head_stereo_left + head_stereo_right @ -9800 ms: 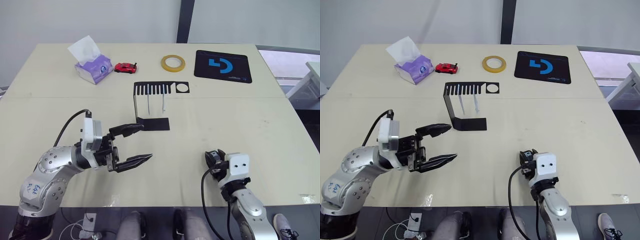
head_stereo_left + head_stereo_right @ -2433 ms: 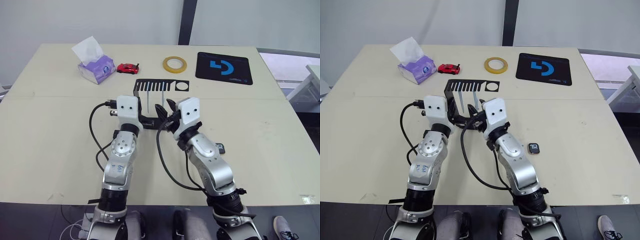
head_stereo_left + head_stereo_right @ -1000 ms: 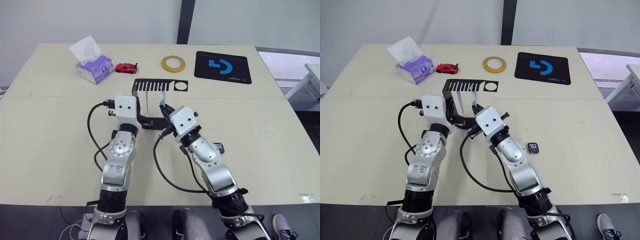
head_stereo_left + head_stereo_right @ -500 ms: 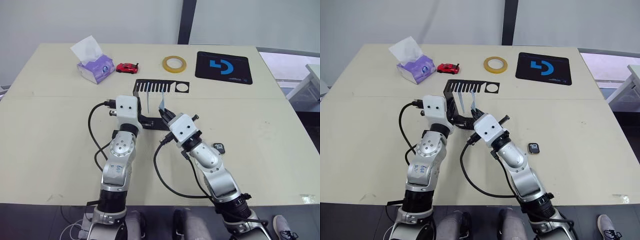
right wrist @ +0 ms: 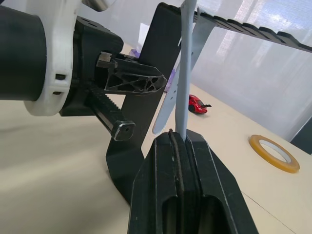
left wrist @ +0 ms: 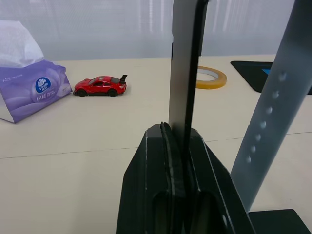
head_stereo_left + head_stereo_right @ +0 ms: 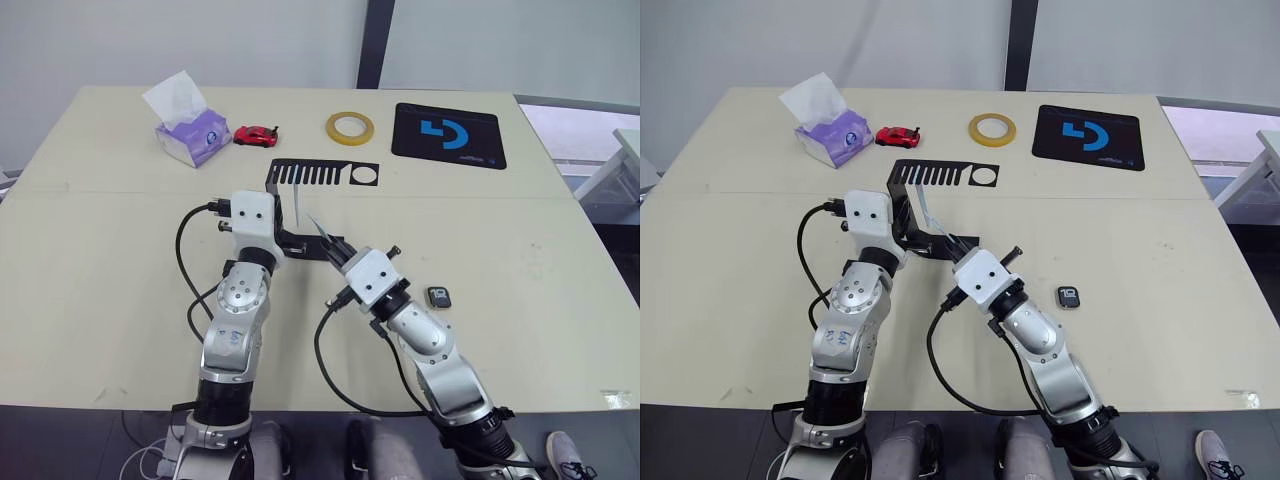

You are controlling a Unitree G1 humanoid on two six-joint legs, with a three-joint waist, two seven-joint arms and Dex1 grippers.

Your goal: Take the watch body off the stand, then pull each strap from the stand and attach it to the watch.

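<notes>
Left gripper (image 6: 178, 146) is pinched on the upright back plate of the stand (image 7: 322, 174), fingers pressed flat against the black sheet metal, seen clearly in the left wrist view. Right gripper (image 5: 178, 139) is clamped on the lower end of one pale grey-blue strap (image 5: 187, 58); that strap runs tilted from the fingers up toward the comb slots of the top plate. Second strap (image 5: 168, 100) hangs from the comb just beside it, loose, nothing holding it. Stand sits mid-table, base flat on the table (image 7: 120, 250), comb plate and round hole facing up. Watch body (image 7: 438, 296) lies on the table to the right of the right arm, well apart from the stand, screen up, no straps attached. Along the far edge: purple tissue pack (image 7: 186, 132), red toy car (image 7: 256, 135) just beside it, yellow tape ring (image 7: 347, 127), black mat with blue logo (image 7: 448, 134).
</notes>
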